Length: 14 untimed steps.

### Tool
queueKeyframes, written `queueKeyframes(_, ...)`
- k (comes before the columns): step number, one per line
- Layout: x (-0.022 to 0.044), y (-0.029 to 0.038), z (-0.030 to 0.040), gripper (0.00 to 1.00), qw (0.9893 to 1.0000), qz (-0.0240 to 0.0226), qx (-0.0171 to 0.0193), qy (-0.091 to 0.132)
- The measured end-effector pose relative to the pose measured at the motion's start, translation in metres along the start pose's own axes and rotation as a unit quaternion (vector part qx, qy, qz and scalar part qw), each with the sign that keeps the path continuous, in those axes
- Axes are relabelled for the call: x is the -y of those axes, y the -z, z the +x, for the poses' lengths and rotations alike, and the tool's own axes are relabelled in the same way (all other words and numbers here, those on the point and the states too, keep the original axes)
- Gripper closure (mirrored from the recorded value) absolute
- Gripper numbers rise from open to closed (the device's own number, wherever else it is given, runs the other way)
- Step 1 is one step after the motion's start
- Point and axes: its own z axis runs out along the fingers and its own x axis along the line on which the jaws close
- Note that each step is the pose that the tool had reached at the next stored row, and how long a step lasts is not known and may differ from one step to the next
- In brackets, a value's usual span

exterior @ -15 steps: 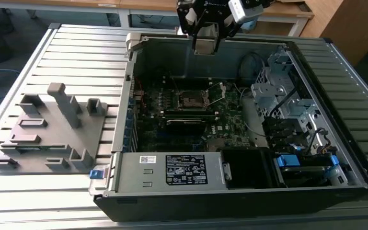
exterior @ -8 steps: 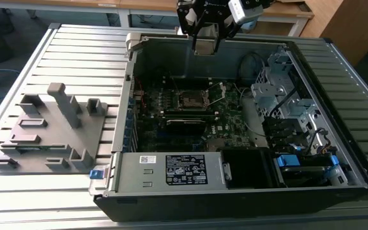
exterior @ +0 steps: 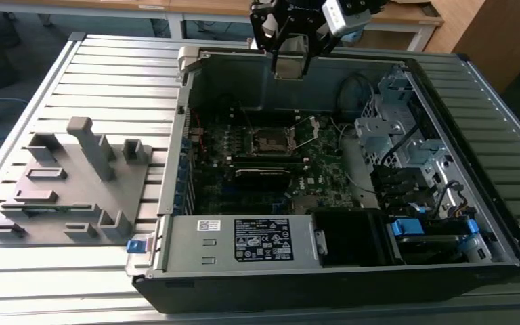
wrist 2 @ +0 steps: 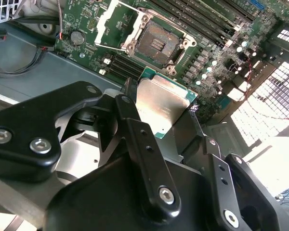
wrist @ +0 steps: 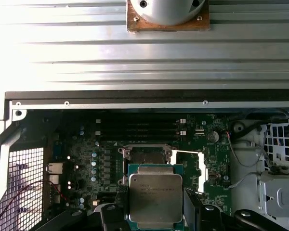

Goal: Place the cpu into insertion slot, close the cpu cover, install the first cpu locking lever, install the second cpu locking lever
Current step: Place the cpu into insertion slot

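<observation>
Ribbed grey metal tabletop (exterior: 106, 74) carries the open black computer case (exterior: 332, 288). Nearest my wrist cameras, the black gripper (exterior: 290, 68) is clamped on the small square silver-topped cpu (wrist: 155, 197), top centre of the exterior view. Beyond, mid-frame, the dark square insertion slot (exterior: 269, 141) lies uncovered, silver frame cpu cover (exterior: 307, 132) tilted open just beside it.

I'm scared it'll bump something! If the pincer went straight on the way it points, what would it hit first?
Probably the green circuit board, near the open insertion slot. The cpu held in the pincer would touch first. Nothing shows in between, but depth is hard to judge.
</observation>
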Motion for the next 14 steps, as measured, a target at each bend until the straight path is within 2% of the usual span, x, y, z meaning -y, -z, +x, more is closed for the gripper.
queueKeyframes(14, 0.0003, -0.0028, -0.0001, 0.46, 1.0, -0.0001, 0.0001, 0.0)
